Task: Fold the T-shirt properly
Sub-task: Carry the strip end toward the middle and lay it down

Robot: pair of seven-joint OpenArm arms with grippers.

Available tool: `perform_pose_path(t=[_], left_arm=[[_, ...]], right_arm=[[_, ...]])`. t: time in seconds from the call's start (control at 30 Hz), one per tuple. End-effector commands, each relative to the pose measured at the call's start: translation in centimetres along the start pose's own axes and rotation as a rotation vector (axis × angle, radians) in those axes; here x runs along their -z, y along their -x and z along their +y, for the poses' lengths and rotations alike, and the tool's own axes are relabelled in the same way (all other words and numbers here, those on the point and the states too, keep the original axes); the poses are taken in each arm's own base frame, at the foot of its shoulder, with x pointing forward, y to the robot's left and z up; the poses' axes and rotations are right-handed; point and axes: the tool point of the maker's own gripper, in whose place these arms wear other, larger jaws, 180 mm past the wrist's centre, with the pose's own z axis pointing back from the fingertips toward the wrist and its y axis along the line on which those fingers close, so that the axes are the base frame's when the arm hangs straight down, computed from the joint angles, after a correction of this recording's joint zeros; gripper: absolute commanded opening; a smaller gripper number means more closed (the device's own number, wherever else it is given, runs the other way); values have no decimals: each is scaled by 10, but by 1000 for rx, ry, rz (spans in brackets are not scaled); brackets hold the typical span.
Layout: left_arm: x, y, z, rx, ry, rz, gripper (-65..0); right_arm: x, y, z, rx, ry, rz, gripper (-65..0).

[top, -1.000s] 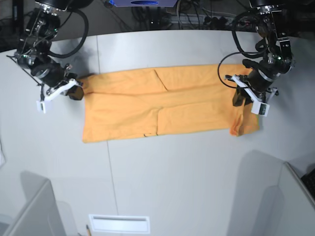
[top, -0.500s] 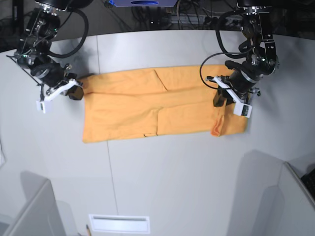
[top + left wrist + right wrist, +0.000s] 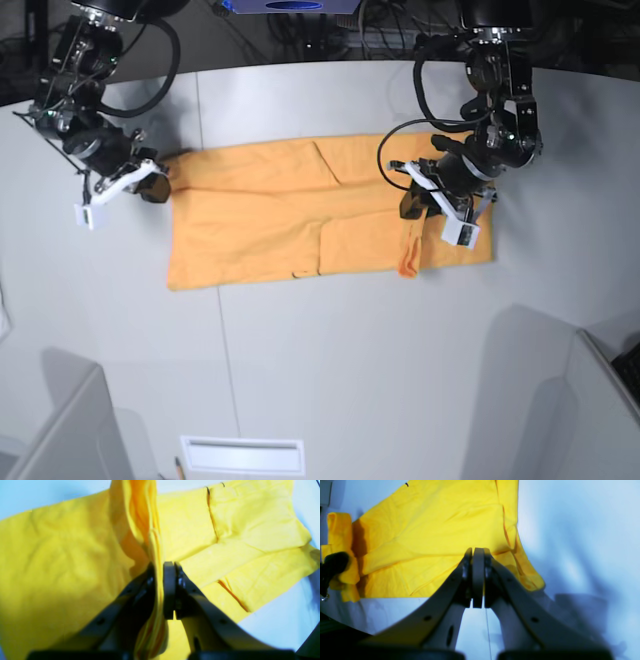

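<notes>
The light-orange T-shirt (image 3: 260, 220) lies on the grey table (image 3: 330, 380) as a long folded band. My left gripper (image 3: 412, 205) is shut on its right end, which is lifted and doubled over the band. The left wrist view shows the T-shirt (image 3: 62, 555) with a fold pinched in the left gripper (image 3: 160, 590). My right gripper (image 3: 155, 187) is shut at the shirt's far-left corner. In the right wrist view the right gripper (image 3: 477, 577) has its jaws together over the shirt's (image 3: 432, 530) edge, with no cloth visible between them.
Grey panels stand at the front left (image 3: 70, 430) and front right (image 3: 560, 400). A white slotted plate (image 3: 242, 455) lies at the table's front edge. Cables (image 3: 330, 30) run along the back. A table seam (image 3: 220, 330) runs forward from the shirt.
My left gripper has carried the shirt's right end leftward over the band, shortening it. The right arm has not moved.
</notes>
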Motion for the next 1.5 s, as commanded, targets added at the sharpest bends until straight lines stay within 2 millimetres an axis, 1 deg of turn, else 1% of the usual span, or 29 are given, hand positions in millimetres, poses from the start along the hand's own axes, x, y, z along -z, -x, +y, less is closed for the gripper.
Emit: perform_pose_path(t=[0.0,0.3,0.43,0.57,0.67,0.8,0.9,0.97,1.03,1.47], left_arm=[[-2,-16,-3,11,13,-50,-650],[4,-20,-16,-17,39,-69,-650],[9,-17,-30,3,74,-53,-650],[10,-16,-22,-58,28,-50,-650],[10,-24,-21,-59,27,-65,-650],[10,-26,-21,-58,28,-68,-650],[11,-25,-24,-56,35,-66,-650],[14,-23,-34,-41,58,-54,-650],[16,-21,-39,-33,70,-47,-650],[15,-23,-36,-39,63,-53,-650]], right_arm=[[-4,-12,3,-20,-11,-39,-650],[-4,-12,3,-20,-11,-39,-650],[-3,-12,3,-19,-11,-39,-650],[-3,-12,4,-20,-13,-38,-650],[-3,-11,3,-19,-12,-37,-650],[-3,-11,4,-20,-13,-36,-650],[-3,-11,3,-19,-12,-37,-650],[-3,-12,4,-20,-12,-38,-650],[-3,-12,4,-21,-13,-40,-650],[-4,-11,3,-21,-11,-37,-650]])
